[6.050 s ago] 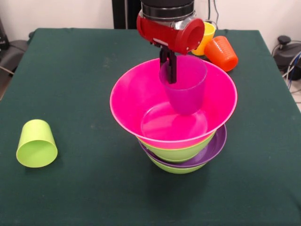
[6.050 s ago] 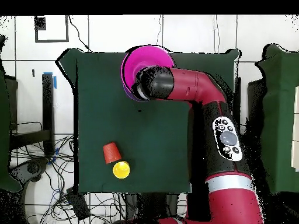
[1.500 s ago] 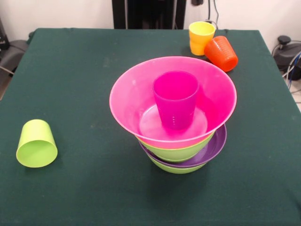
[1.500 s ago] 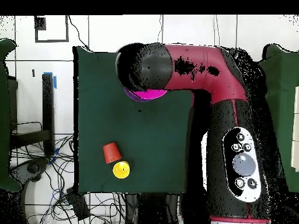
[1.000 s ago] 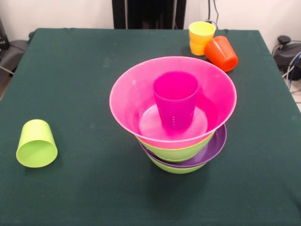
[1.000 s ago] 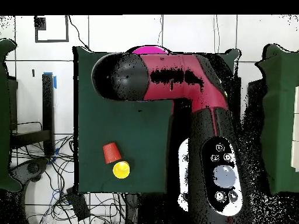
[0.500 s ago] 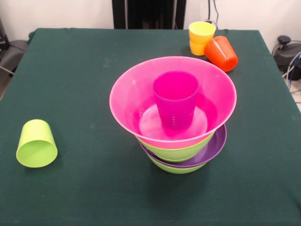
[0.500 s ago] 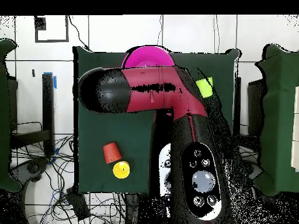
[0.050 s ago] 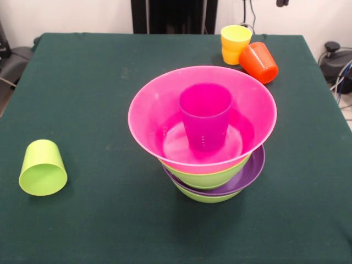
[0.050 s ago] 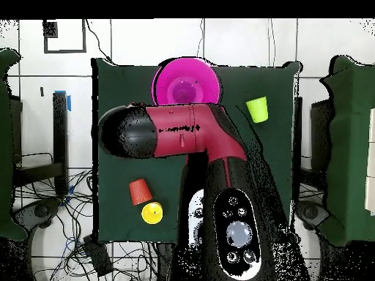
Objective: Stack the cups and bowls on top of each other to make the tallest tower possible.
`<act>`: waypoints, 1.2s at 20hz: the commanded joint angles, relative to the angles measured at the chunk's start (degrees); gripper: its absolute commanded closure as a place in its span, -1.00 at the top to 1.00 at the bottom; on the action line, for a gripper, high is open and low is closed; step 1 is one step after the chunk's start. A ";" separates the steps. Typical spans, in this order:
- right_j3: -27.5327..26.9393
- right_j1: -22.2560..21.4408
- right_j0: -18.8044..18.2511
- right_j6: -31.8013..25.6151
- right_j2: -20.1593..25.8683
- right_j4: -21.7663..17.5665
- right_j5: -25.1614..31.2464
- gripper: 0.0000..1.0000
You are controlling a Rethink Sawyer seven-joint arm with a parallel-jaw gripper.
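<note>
The tower stands mid-table: a wide pink bowl [image 9: 154, 118] on top, then a lime green bowl [image 9: 206, 177], a purple bowl [image 9: 254, 166] and another lime green bowl [image 9: 203, 197]. A purple cup [image 9: 205, 115] stands upright and free inside the pink bowl [image 10: 209, 84]. A lime green cup [image 9: 43, 168] lies on its side at the left. At the far right a yellow-orange cup [image 9: 235, 44] is upright beside a tipped orange cup [image 9: 258, 62]. Only a dark tip of my gripper [image 9: 282, 3] shows at the top edge, away from the tower.
The dark green table [image 9: 82, 82] ends close behind the two far cups. In the overhead view my arm [image 10: 190, 135] lies across the table's middle, between the tower and the orange cup [image 10: 140, 192] and yellow cup [image 10: 152, 213]. The lime cup [image 10: 257, 110] sits to its right.
Six seconds ago my gripper held the purple cup in the pink bowl; the cup now stands alone. Over the last second the arm swung off the tower, uncovering it and the lime cup overhead.
</note>
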 commanded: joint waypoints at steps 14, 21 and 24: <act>11.25 4.97 4.03 8.88 -6.93 1.81 -14.74 1.00; 14.44 4.86 5.74 9.93 -8.93 2.84 -17.58 1.00; 15.62 5.16 6.45 10.35 -9.71 3.33 -19.27 1.00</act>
